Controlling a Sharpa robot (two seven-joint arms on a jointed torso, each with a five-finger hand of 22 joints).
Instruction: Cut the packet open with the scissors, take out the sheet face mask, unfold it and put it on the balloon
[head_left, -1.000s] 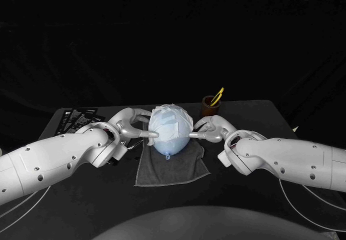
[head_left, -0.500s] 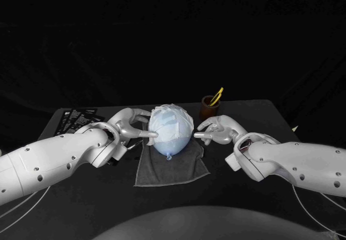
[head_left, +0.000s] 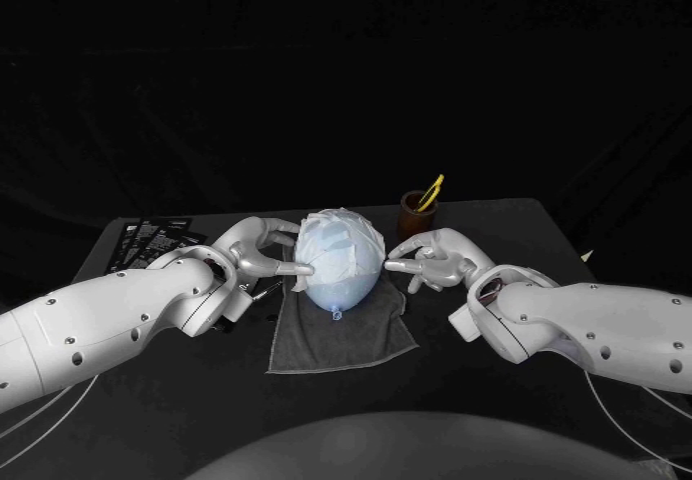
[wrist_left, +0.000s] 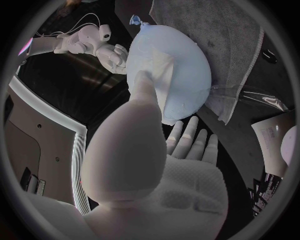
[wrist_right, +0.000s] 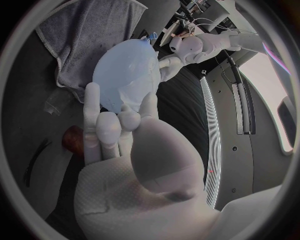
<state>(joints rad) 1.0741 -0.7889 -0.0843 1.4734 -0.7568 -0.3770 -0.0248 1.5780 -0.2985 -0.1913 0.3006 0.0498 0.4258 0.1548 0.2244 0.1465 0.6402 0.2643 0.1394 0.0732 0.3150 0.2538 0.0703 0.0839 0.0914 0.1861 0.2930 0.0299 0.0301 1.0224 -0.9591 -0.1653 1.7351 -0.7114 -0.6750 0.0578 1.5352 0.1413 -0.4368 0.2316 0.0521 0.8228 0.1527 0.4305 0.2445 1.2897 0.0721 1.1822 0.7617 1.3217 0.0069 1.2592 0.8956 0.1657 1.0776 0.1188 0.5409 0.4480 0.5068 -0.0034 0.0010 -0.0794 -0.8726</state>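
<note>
The pale blue balloon (head_left: 340, 268) lies on a grey towel (head_left: 343, 332) at mid-table, knot toward me. The white sheet mask (head_left: 343, 228) is draped over its far end and sides, wrinkled. My left hand (head_left: 264, 254) stands at the balloon's left side, and one finger (wrist_left: 142, 86) presses the mask's edge (wrist_left: 161, 64) against the balloon (wrist_left: 178, 60). My right hand (head_left: 434, 259) is at the right side with its fingers mostly closed. Its fingertips (wrist_right: 148, 106) touch the balloon (wrist_right: 125, 67). Neither hand holds anything.
A brown cup (head_left: 418, 214) with a yellow-handled tool (head_left: 434, 188) in it stands just behind my right hand. Black packets (head_left: 150, 236) lie at the back left corner. A cut clear wrapper (wrist_left: 253, 96) lies by the towel's edge, near my left hand.
My right hand drew back a little from the balloon, then brought its fingertips in against the right side again. The left hand and balloon stayed put.
</note>
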